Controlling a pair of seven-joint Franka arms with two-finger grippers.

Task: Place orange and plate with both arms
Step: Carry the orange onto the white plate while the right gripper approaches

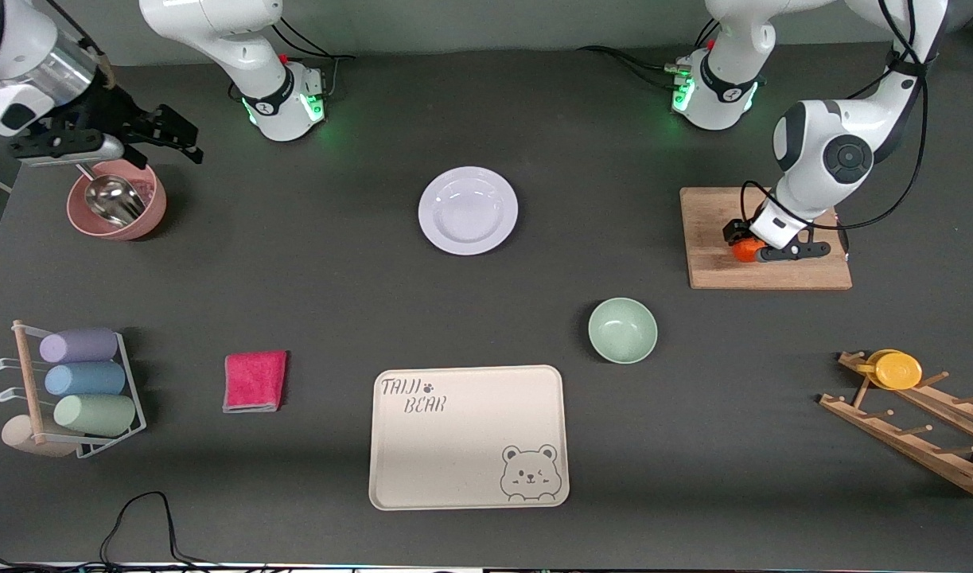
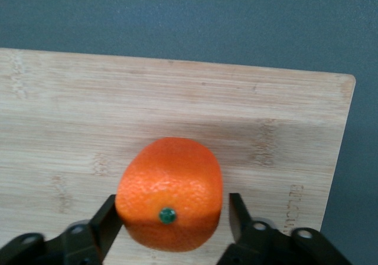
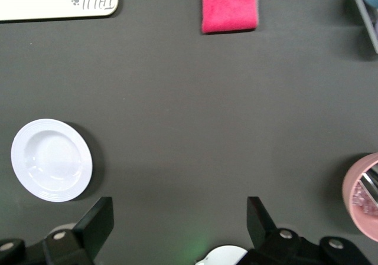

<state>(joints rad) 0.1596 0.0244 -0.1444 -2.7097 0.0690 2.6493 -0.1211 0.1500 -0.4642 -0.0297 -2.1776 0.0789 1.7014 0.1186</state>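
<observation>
The orange (image 1: 745,250) (image 2: 171,182) rests on a wooden cutting board (image 1: 772,274) (image 2: 177,100) toward the left arm's end of the table. My left gripper (image 1: 754,247) (image 2: 172,209) is down on the board with its jaws straddling the fruit. One finger (image 2: 109,218) touches the peel, while a narrow gap shows at the other finger (image 2: 236,212). The pale lavender-white plate (image 1: 468,210) (image 3: 51,160) lies empty mid-table, farther from the front camera than the tray. My right gripper (image 1: 128,143) (image 3: 177,215) hangs wide open and empty high above the table between the pink bowl and the plate.
A pink bowl (image 1: 116,208) (image 3: 363,197) holds a metal scoop. A mint-green bowl (image 1: 622,329), a cream bear tray (image 1: 468,436) and a pink cloth (image 1: 254,381) (image 3: 230,5) lie nearer the front camera. A cup rack (image 1: 80,390) and a wooden rack with a yellow cup (image 1: 900,370) stand at the table's ends.
</observation>
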